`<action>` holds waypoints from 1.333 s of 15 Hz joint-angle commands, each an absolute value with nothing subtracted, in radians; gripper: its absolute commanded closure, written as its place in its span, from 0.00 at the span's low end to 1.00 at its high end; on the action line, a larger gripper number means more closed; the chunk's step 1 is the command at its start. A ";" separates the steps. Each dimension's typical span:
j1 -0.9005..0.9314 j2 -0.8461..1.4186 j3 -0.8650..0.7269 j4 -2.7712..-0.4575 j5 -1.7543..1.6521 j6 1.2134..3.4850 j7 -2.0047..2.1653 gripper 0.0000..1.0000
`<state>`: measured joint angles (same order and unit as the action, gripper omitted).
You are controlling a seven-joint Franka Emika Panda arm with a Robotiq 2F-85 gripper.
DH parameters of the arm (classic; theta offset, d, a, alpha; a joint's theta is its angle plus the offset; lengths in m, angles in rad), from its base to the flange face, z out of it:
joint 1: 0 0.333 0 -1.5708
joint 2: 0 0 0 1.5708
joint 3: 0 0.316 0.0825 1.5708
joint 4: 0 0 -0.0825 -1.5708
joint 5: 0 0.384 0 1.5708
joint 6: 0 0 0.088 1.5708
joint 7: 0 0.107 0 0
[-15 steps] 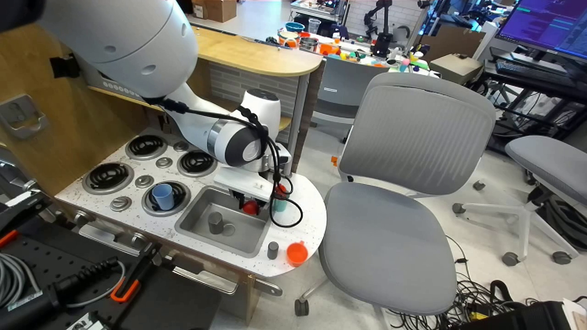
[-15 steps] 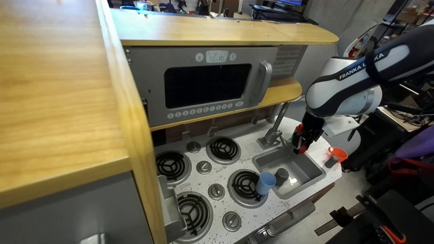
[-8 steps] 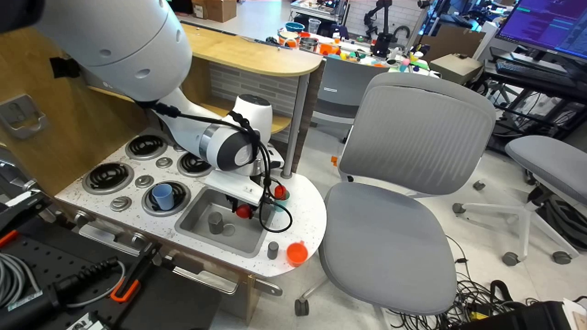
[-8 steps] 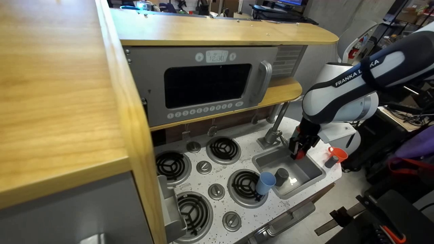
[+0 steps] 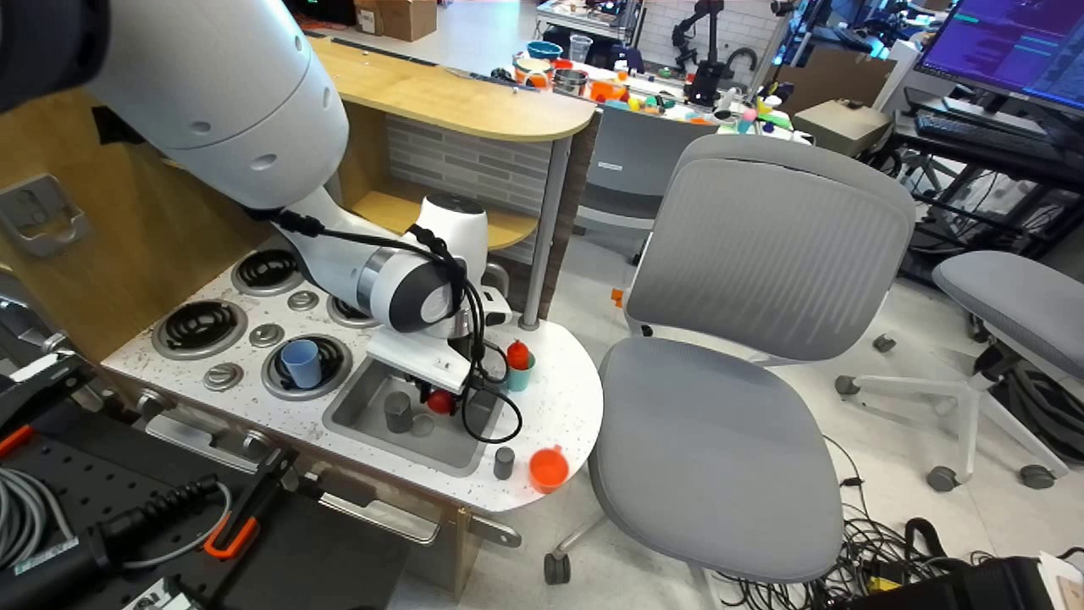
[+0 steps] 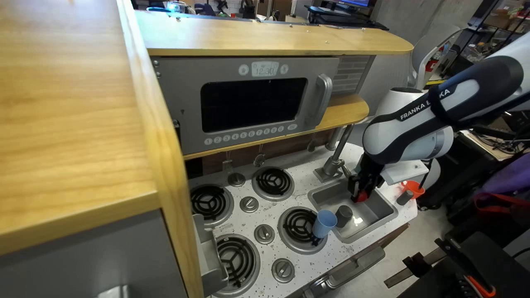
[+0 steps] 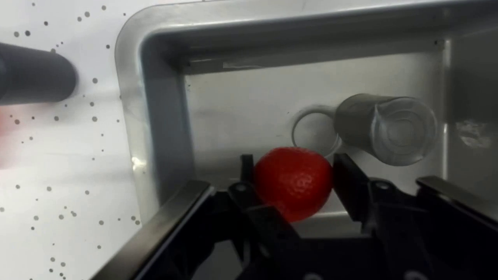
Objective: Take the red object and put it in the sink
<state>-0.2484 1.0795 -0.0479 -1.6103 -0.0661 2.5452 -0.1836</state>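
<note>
The red object [image 7: 293,182] is a small, roundish, plain red piece between the fingers of my gripper [image 7: 294,165], touching both in the wrist view. It also shows at the fingertips in both exterior views [image 5: 439,402] [image 6: 362,196]. My gripper [image 6: 357,190] is shut on it and points down over the grey metal sink [image 5: 440,453]. The sink's rim [image 7: 130,81] and floor show behind the piece in the wrist view. The piece seems held above the sink floor; the exact height cannot be told. The curved faucet [image 6: 334,159] stands behind the basin.
A grey can [image 7: 385,126] stands inside the sink. A grey cylinder [image 5: 504,463] and an orange-red cup [image 5: 549,471] stand beside it. A teal cup [image 5: 519,378] with a red piece [image 5: 517,353] on top is near the faucet. A blue cup [image 5: 302,364] is on a burner.
My gripper, with the red object in it, has moved down and further in over the sink, away from the basin's end. The teal cup with the red piece has come into fuller view.
</note>
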 commanded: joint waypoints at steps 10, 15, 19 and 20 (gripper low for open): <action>-0.203 1.195 -0.108 -1.568 -0.071 2.613 -0.101 0.73; -0.174 1.226 -0.128 -1.540 -0.085 2.625 -0.090 0.73; -0.160 1.222 -0.131 -1.538 -0.086 2.627 -0.095 0.23; -0.160 1.219 -0.131 -1.538 -0.083 2.626 -0.093 0.22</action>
